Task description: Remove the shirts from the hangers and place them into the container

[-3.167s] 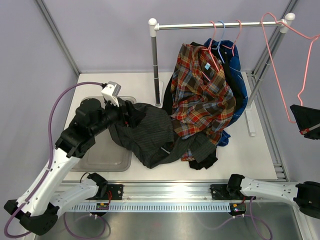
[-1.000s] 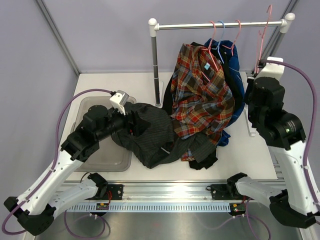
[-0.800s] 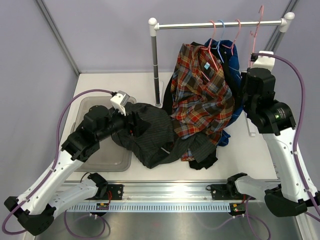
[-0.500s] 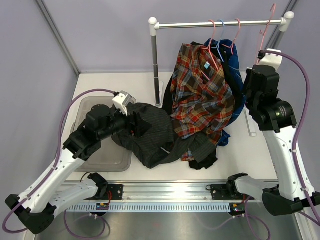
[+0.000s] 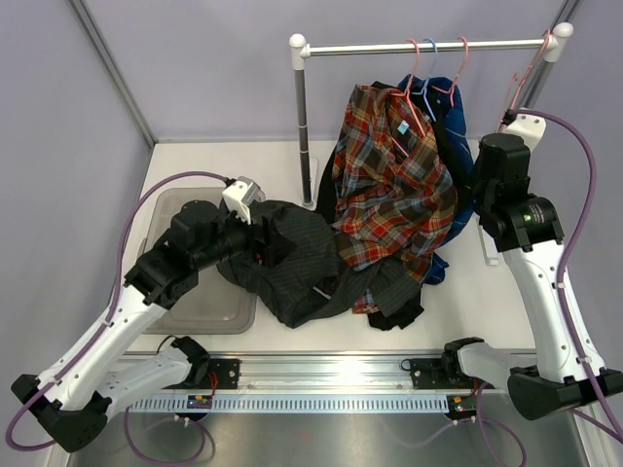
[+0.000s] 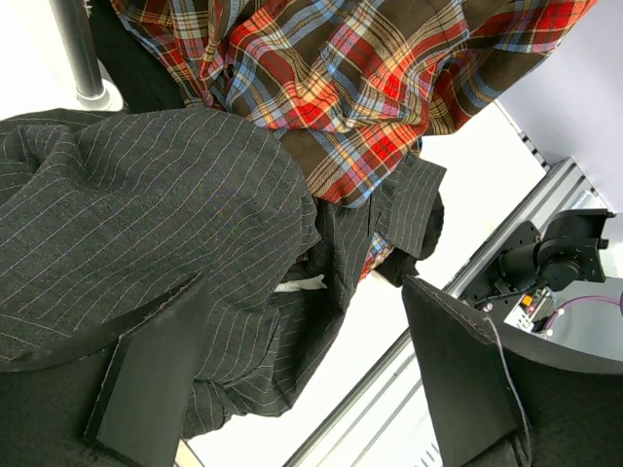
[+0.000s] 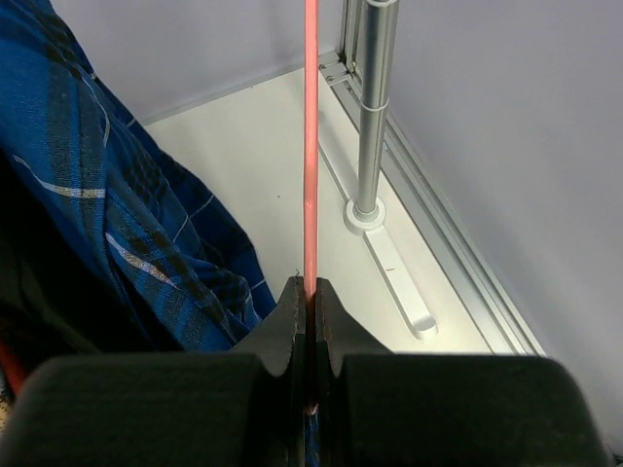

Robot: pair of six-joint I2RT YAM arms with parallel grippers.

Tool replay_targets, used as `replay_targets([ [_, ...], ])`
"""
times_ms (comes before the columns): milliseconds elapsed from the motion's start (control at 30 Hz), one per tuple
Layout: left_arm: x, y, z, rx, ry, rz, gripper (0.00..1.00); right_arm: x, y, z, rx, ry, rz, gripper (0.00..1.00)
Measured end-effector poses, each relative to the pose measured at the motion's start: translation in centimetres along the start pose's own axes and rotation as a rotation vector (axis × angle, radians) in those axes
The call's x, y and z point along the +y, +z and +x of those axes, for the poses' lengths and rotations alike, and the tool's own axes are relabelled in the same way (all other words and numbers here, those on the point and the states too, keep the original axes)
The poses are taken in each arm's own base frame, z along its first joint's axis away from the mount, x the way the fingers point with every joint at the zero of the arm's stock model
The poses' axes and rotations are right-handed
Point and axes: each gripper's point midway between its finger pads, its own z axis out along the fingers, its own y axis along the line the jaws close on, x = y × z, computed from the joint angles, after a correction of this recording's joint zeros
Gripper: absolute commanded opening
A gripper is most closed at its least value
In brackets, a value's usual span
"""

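White surface point(image 5: 487, 302) inside lilac walls. Rail stand point(image 5: 370, 50) along the far edge, container point(image 5: 209, 309) against the left edge.

Right tool point(image 7: 310, 292): pinched together on the wire of the empty pink hanger point(image 7: 311, 146), whose hook sits at the rail's right end. No shirt on it.

Left tool point(image 6: 304, 292): jaws wide apart, nothing between them, poised just over the pinstriped shirt point(image 5: 292, 258).

Pinstriped shirt: off its hanger, heaped on the surface. Its left part overlaps the container's right rim. The larger part lies outside, toward the middle of the surface. Not yet in.

Plaid shirt point(image 5: 389, 190): on a pink hanger point(image 5: 417, 60), hem trailing onto the pinstriped heap. Behind it a black shirt point(image 5: 446, 156), mostly hidden, and the blue checked shirt point(image 5: 465, 126). These hang from the blue hanger point(image 5: 433, 60) and a second pink hanger point(image 5: 459, 60); which is on which I cannot tell.

Progress, my reading: early. One of four shirts is stripped but only partly over the container, which otherwise shows a bare floor. Left to do: gather the pinstriped shirt fully in, then unhang the other three and drop them in.
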Motion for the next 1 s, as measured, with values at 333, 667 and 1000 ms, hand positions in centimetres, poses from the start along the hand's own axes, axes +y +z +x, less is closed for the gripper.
replay_targets([
  [333,0.7,1.6,0.9,0.053,-0.006,-0.022,0.86,-0.6,-1.4,0.8,-0.015,0.041,-0.036,0.99],
  [667,4.9,8.7,2.8,0.263,0.044,-0.204,0.99,-0.3,-9.8,-3.1,-0.047,0.131,-0.313,0.99],
  [1000,10.3,13.7,14.2,0.617,0.060,-0.453,0.99,-4.9,-25.0,-9.1,-0.327,0.253,-0.619,0.99],
])
